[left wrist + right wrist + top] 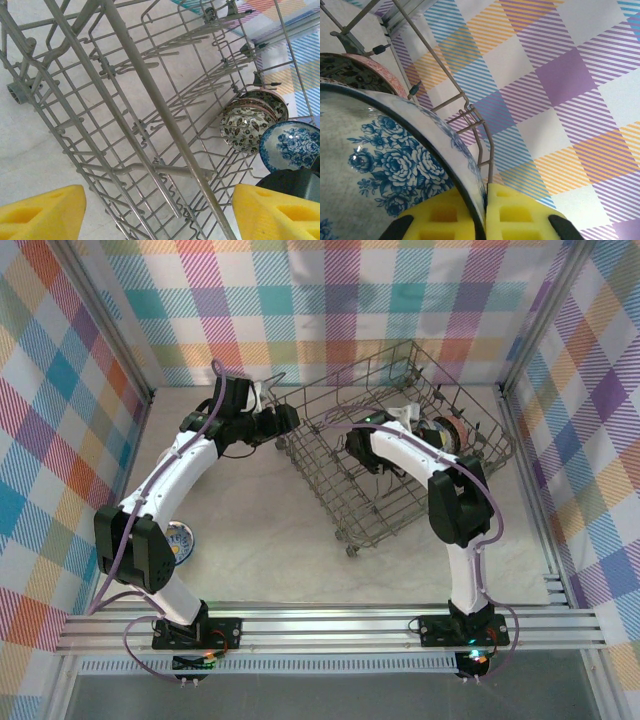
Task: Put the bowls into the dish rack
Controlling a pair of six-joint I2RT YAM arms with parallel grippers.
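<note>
From above, the rack (335, 495) stood on the tabletop (260, 530), right of centre and turned at an angle. The left hand (288, 420) sat at the rack's left rim. The right hand (425, 425) reached into its far right corner, up against some bowls (452, 430) standing on edge there. 1 stray bowl (183, 538) lay on the tabletop outside the rack, partly hidden behind the left arm (180, 470).

From the left wrist, the left hand (157, 215) was spread wide, its 2 yellow fingertips (40, 212) at opposite corners with nothing gripped between them. Beyond them lay the rack (135, 100), its tines and a thick rail running slantwise. I could not tell whether a fingertip touched that rail. At the rack's far end 3 bowls stood on edge in a row: a pink-rimmed bowl (272, 97) at the back, a floral bowl (247, 125) just in front of it, and a blue bowl (292, 145) nearest, with a dark part of the right hand at its lower edge.

From the right wrist, the right hand (482, 215) was pinched narrow on the rim of the blue bowl (385, 165), 1 yellow pad (440, 217) inside the rim and the other outside. The pink-rimmed bowl (367, 70) stood close behind it. Rack wires (480, 130) rose past the rim against the plaid wall (560, 75).
</note>
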